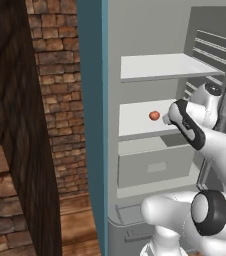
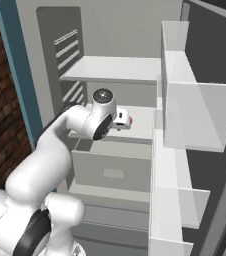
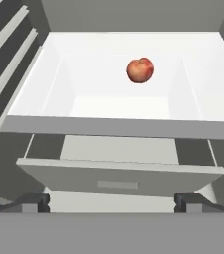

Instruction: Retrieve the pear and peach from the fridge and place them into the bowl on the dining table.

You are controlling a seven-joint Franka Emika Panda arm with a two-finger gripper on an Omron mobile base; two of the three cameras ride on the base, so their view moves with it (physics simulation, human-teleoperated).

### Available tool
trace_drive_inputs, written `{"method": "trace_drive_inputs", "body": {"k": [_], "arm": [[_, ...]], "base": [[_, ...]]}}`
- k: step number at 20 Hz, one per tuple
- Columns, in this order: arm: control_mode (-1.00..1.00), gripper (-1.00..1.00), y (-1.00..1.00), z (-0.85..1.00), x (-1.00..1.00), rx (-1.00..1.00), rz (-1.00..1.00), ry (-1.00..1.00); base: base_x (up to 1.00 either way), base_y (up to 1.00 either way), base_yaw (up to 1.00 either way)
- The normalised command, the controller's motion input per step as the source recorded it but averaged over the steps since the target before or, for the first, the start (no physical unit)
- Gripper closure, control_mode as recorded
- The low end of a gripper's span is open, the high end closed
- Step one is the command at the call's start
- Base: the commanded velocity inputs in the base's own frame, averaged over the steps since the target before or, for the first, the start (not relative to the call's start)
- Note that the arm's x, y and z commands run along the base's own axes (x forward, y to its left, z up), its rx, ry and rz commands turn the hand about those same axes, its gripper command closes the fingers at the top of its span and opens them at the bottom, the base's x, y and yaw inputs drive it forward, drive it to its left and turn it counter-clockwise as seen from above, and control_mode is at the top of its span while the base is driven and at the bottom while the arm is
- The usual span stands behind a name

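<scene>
The fridge [image 1: 113,75] stands open in front of me. The peach [image 3: 140,70], small, round and orange-red, lies alone on the white middle shelf [image 3: 49,84]; it is also in the left base view [image 1: 154,115] and peeks past the hand in the right base view [image 2: 129,120]. My gripper [image 3: 112,203] hovers just in front of that shelf's front edge, a little short of the peach, open, its two fingertips [image 3: 34,202] far apart with nothing between them. The pear, the bowl and the dining table are out of view.
A closed grey drawer [image 1: 155,167] sits under the middle shelf, and another white shelf [image 1: 160,66] lies above it. The open door with its clear bins [image 2: 190,110] stands close on the right. A brick wall [image 1: 55,100] and dark wood panel [image 1: 10,125] are to the left.
</scene>
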Motion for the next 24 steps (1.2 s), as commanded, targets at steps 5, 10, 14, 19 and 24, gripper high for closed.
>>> {"method": "trace_drive_inputs", "body": {"k": [5,10,14,19,24], "arm": [[-1.00,-1.00,-0.11,-0.16,0.23,0.00,0.00,0.00],[-1.00,-1.00,-0.08,-0.15,0.30,0.00,0.00,0.00],[-1.00,-1.00,0.00,-0.15,0.47,0.00,0.00,0.00],[-1.00,-1.00,-0.01,-0.14,0.42,0.00,0.00,0.00],[-1.00,-1.00,-0.05,-0.12,0.40,0.00,0.00,0.00]], "base": [[0.00,0.00,0.00],[0.00,0.00,0.00],[0.00,0.00,0.00],[0.00,0.00,0.00],[0.00,0.00,0.00]]}}
